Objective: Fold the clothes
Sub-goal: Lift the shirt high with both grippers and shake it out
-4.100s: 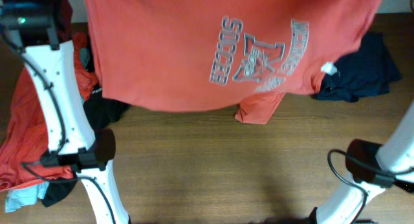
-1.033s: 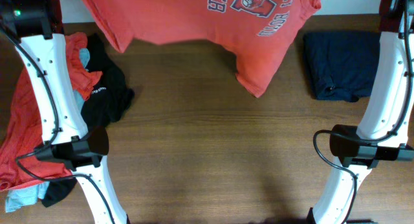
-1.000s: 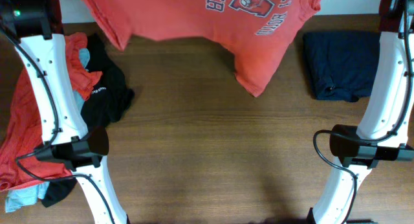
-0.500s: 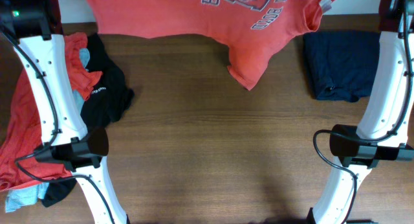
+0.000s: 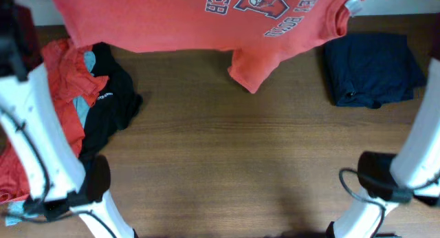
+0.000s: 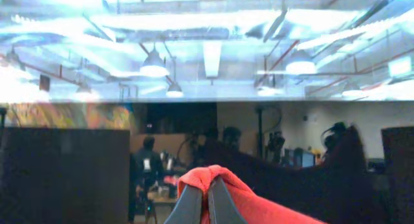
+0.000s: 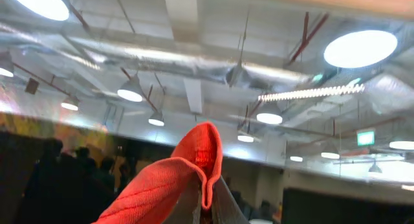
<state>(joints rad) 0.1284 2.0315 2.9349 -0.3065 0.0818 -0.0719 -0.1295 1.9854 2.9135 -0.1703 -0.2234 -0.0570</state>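
Orange-red T-shirt (image 5: 158,21) hung spread above far side of table (image 5: 227,162). Left gripper (image 6: 206,202) and right gripper (image 7: 207,203) each clamped on its bunched edge. Navy garment (image 5: 371,69) lay far right, mixed pile (image 5: 103,111) left.

Overhead: orange-red T-shirt (image 5: 172,21), chest lettering white/grey, sideways, top cut by frame edge. Left word ends approx. "…ER", possibly; curved line at right not legible.
Black garment (image 5: 113,111): small white print line, too small to read.
Neck tag (image 5: 354,5): white, no legible txt.
Wrist views: green ceiling sign (image 7: 365,138), illegible.
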